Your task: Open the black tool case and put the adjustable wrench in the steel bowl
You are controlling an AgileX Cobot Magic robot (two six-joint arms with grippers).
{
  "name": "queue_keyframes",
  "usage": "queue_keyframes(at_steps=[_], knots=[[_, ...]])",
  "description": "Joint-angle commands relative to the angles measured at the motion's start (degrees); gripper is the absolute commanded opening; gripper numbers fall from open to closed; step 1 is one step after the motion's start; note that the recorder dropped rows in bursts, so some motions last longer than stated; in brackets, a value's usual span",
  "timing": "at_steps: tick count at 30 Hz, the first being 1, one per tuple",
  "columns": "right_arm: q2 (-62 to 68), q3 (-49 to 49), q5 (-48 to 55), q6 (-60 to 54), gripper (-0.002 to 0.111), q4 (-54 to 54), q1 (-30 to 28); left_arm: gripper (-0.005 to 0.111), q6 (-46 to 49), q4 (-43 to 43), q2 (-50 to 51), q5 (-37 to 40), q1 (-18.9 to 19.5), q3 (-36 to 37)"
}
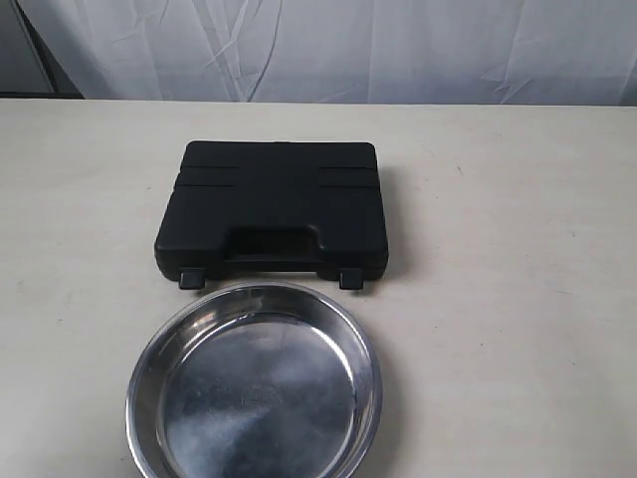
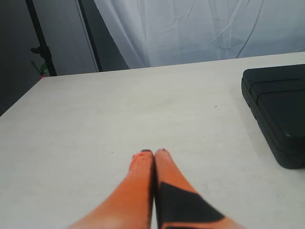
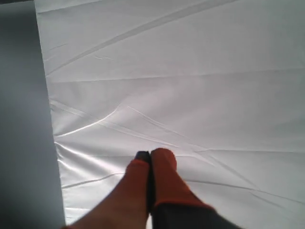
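The black tool case [image 1: 274,209] lies shut on the table, with its handle and two latches facing the steel bowl [image 1: 254,383], which sits just in front of it and holds nothing. The adjustable wrench is hidden. Neither arm shows in the exterior view. My left gripper [image 2: 153,153] is shut with nothing in it, well above bare table, and a corner of the tool case [image 2: 279,109] lies off to its side. My right gripper [image 3: 153,155] is shut too, also holding nothing, and faces the white curtain [image 3: 190,71].
A white curtain [image 1: 328,45] hangs behind the table's far edge. A dark stand pole [image 2: 40,38] rises beyond the table corner in the left wrist view. Bare tabletop [image 1: 518,249] lies on both sides of the case.
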Motion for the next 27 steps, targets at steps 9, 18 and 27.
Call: queue_keyframes(at_steps=[9,18,27], knots=[[13.3,-17.6,-9.7,-23.3,0.0,-17.0,-0.2,0.0,-0.4,0.0,-0.2,-0.6,-0.5,-0.1],[57.5,-58.7,38.1,-44.3,0.0,-49.8,0.0,0.0,-0.4,0.0,-0.2,-0.6,-3.6,-0.1],[102.4,-98.5,78.7,-74.2,0.0,-31.0,15.2,0.0,-0.4,0.0,-0.2,-0.6,-3.9,-0.1]])
